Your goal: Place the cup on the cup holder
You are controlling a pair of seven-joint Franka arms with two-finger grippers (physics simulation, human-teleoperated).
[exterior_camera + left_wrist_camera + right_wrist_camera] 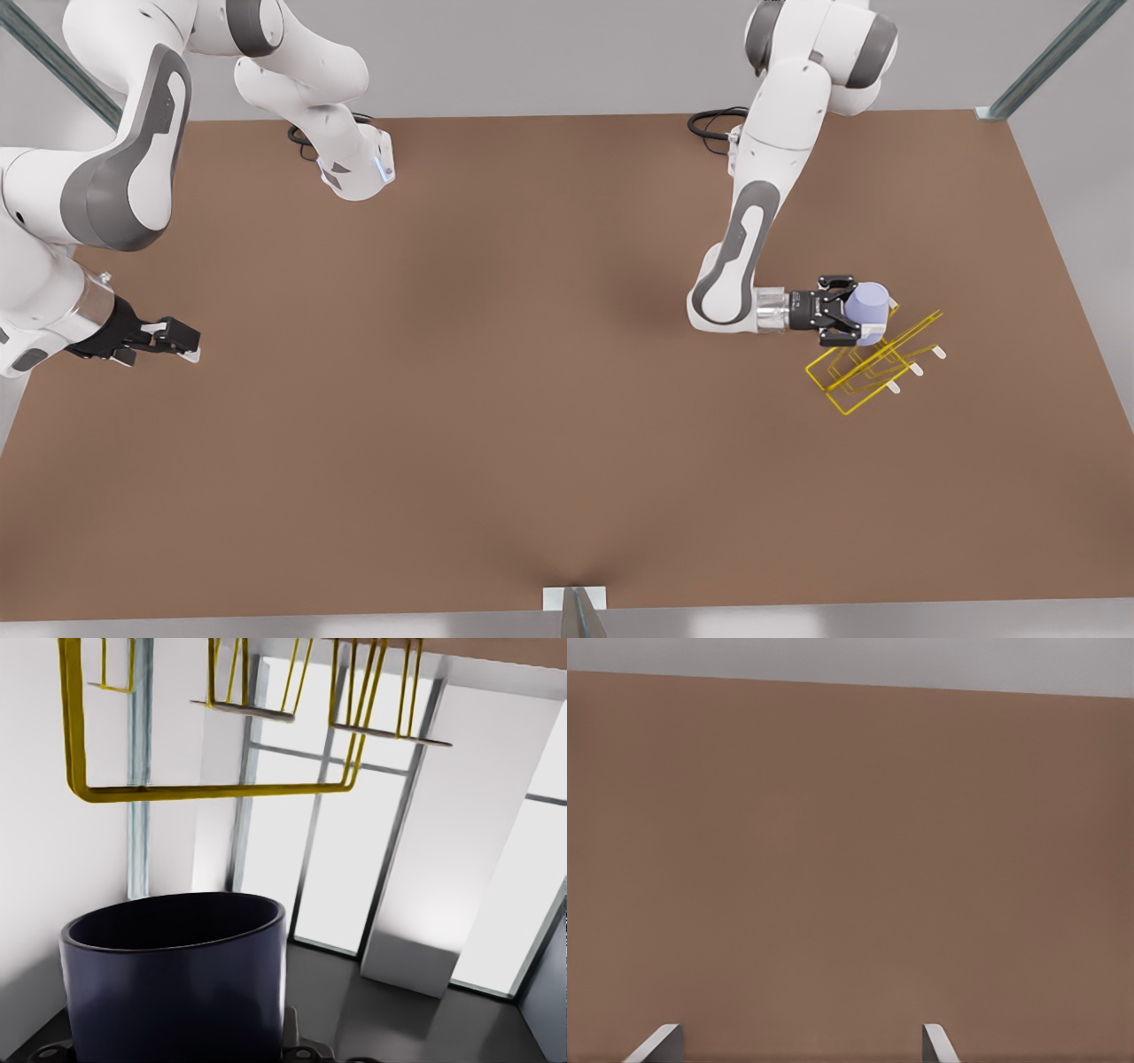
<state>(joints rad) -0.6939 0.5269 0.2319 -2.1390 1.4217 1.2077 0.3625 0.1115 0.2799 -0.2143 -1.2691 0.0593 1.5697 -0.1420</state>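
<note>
The lavender-blue cup (866, 306) is held upside down with my left gripper (850, 312) shut on it, at the front view's right. It hangs over the back end of the yellow wire cup holder (873, 368), whose white-tipped prongs slant toward the right. Whether the cup touches the wire I cannot tell. In the left wrist view the cup (177, 983) looks dark and sits close up, and beyond it is the cup holder's frame (213, 790). My right gripper (182, 341) waits open at the front view's far left, holding nothing; its fingertips (656, 1043) stand wide apart over bare table.
The brown table (496, 399) spans the scene. Metal frame posts stand at the back corners (1045, 62) and at the middle of the front edge (576, 611). Both arm bases sit along the back edge.
</note>
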